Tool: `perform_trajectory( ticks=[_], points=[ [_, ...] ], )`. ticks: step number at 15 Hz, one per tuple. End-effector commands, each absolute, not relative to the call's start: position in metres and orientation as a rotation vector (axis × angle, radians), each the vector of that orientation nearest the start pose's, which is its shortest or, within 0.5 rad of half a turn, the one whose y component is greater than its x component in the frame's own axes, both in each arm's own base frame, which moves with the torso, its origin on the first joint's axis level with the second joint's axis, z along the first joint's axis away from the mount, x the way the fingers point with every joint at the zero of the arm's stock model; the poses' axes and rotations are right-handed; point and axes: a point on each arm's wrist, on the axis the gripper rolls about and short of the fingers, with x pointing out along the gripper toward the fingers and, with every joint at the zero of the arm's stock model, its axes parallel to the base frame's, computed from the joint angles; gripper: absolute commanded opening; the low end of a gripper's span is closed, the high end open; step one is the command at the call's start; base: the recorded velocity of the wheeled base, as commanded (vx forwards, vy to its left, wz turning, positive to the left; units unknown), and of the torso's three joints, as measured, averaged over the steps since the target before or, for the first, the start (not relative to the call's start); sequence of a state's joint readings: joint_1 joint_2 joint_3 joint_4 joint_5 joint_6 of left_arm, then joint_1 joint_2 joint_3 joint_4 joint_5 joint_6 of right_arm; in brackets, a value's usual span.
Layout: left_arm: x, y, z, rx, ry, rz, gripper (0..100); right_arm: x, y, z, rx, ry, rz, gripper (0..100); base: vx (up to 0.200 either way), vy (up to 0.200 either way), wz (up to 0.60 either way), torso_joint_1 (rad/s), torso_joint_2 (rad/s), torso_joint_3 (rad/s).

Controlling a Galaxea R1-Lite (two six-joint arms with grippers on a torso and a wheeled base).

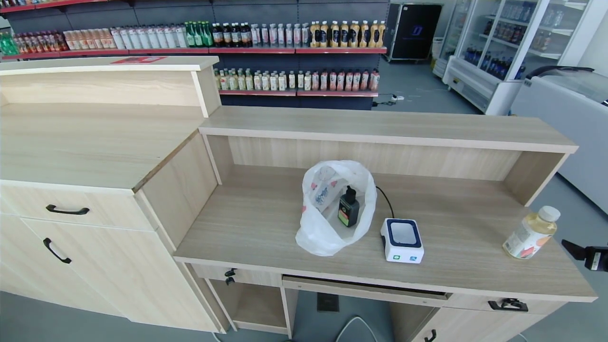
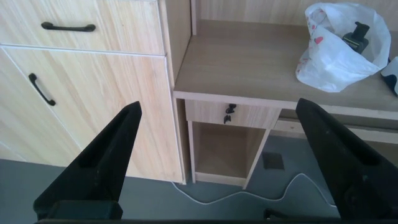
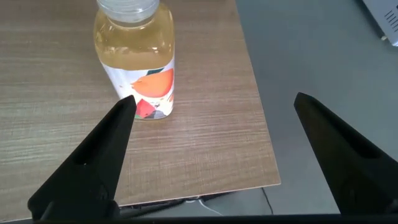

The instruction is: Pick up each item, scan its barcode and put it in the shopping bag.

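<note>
Barcode scanner [image 1: 402, 240] mid-table [image 1: 266, 228], window up for scanning. Shopping bag [image 1: 327, 232] just left of scanner, mouth open; dark bottle [image 1: 349, 210] inside, likely done. Juice bottle [image 1: 531, 233] stands well right of scanner, near table end, apparently next. Right claw [image 3: 214, 102] spread, facing juice bottle for grasp. Left claw [image 2: 219, 104] spread, empty, hangs far left of scanner, before table front.

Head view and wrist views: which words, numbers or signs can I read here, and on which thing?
None can be read.
Juice bottle label: print too blurred.
Dark bottle in the shopping bag: label too small.
Red sign on the raised counter: too blurred.
</note>
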State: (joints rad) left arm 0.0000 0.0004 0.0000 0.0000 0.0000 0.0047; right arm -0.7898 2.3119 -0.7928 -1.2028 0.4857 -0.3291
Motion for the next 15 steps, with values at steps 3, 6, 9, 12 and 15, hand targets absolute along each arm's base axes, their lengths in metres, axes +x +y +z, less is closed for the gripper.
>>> perform_trajectory(
  ticks=[3,6,9,12,15],
  points=[
    [-0.023,0.0,0.075,0.005,0.0,0.0,100,0.294,-0.259,0.004,-0.132,0.307,-0.216,100,0.0,0.0,0.0,0.0,0.0,0.0],
    [-0.023,0.0,0.075,0.005,0.0,0.0,100,0.301,-0.254,-0.004,-0.124,0.319,-0.191,100,0.0,0.0,0.0,0.0,0.0,0.0],
    [-0.023,0.0,0.075,0.005,0.0,0.0,100,0.31,-0.25,-0.007,-0.129,0.314,-0.17,100,0.0,0.0,0.0,0.0,0.0,0.0],
    [-0.023,0.0,0.075,0.005,0.0,0.0,100,0.325,-0.25,-0.009,-0.131,0.287,-0.154,100,0.0,0.0,0.0,0.0,0.0,0.0],
    [-0.023,0.0,0.075,0.005,0.0,0.0,100,0.34,-0.251,-0.01,-0.139,0.268,-0.161,100,0.0,0.0,0.0,0.0,0.0,0.0]
  ],
)
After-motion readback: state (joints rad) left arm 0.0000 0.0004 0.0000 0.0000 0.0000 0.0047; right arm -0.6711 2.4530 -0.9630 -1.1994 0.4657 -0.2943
